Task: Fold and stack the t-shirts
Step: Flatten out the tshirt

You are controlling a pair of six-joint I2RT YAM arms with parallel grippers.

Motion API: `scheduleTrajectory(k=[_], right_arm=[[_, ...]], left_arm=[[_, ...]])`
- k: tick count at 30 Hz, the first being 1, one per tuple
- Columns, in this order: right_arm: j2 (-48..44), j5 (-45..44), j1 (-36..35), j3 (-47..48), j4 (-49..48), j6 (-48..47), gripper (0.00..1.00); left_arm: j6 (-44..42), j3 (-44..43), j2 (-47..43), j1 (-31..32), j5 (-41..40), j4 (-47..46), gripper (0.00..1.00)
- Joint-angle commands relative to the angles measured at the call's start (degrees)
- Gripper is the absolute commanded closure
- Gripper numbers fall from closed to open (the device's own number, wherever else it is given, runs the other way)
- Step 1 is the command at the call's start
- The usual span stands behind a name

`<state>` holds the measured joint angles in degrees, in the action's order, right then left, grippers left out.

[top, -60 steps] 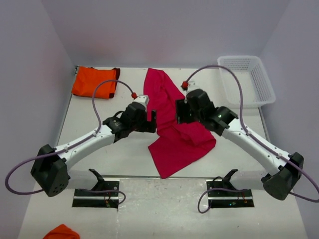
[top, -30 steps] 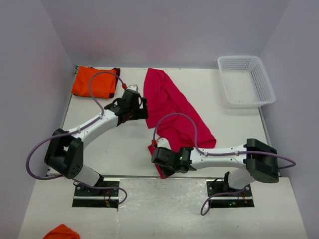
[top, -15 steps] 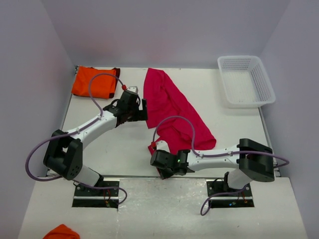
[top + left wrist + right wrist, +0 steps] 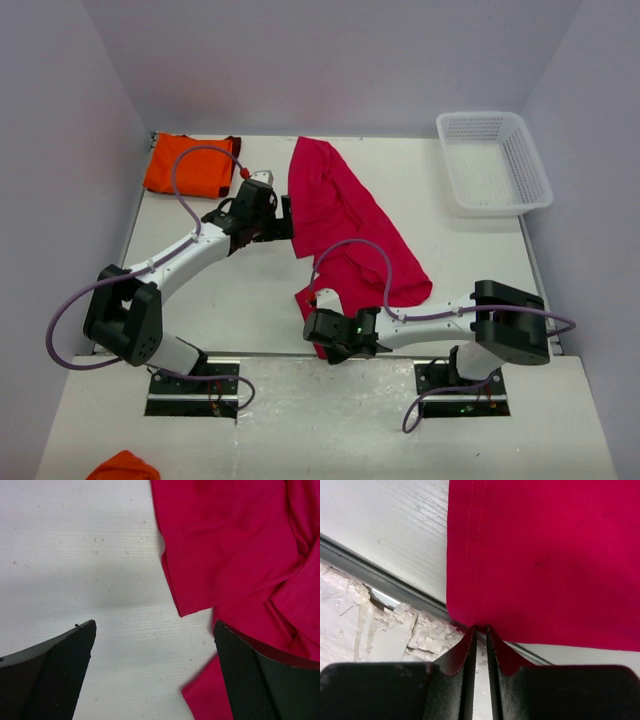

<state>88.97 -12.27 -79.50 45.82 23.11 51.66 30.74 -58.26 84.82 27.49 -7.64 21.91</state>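
The crimson-pink t-shirt [image 4: 345, 215] lies crumpled in a long diagonal across the middle of the table. My right gripper [image 4: 320, 345] sits at the shirt's near corner by the table's front edge. In the right wrist view, the jaws of that gripper [image 4: 481, 628] are pinched together on the hemmed corner of the crimson cloth [image 4: 545, 555]. My left gripper [image 4: 288, 218] is wide open beside the shirt's left edge. Its fingertips [image 4: 80, 640] straddle bare table and a pointed flap of the shirt [image 4: 235, 555]. The orange t-shirt [image 4: 188, 165], folded, lies at the far left corner.
A white lattice basket [image 4: 497, 207] stands at the far right. A scrap of orange cloth [image 4: 125, 465] lies off the table at the bottom left. A grey metal strip [image 4: 380, 577] runs along the table's front edge under the right gripper.
The right gripper's jaws have closed on the shirt's near corner. The left gripper has crept slightly to the left, still open.
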Motion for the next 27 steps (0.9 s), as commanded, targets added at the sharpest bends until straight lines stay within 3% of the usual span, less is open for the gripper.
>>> scheduleTrajectory(k=[1,8,11,27], right_arm=[[2.0,-2.74,-0.3,0.14,0.0,2.48,0.86],[2.27,-12.58,-0.39,5.93,11.68,7.14,1.0],[1.21,-16.54,-0.21,7.87,16.34,8.72,1.0],[1.74,-18.93,7.52,9.81,15.04,3.45,1.0]], left_arm=[[-1.12,0.16,-2.11,-0.59,0.34,-1.17,0.0],[-1.03,0.78,-1.23,-0.68,0.87,-1.87,0.0],[-0.6,1.48,-0.53,-0.68,2.19,-2.92,0.0],[-0.95,3.68,0.0,-0.68,4.3,-4.86,0.0]])
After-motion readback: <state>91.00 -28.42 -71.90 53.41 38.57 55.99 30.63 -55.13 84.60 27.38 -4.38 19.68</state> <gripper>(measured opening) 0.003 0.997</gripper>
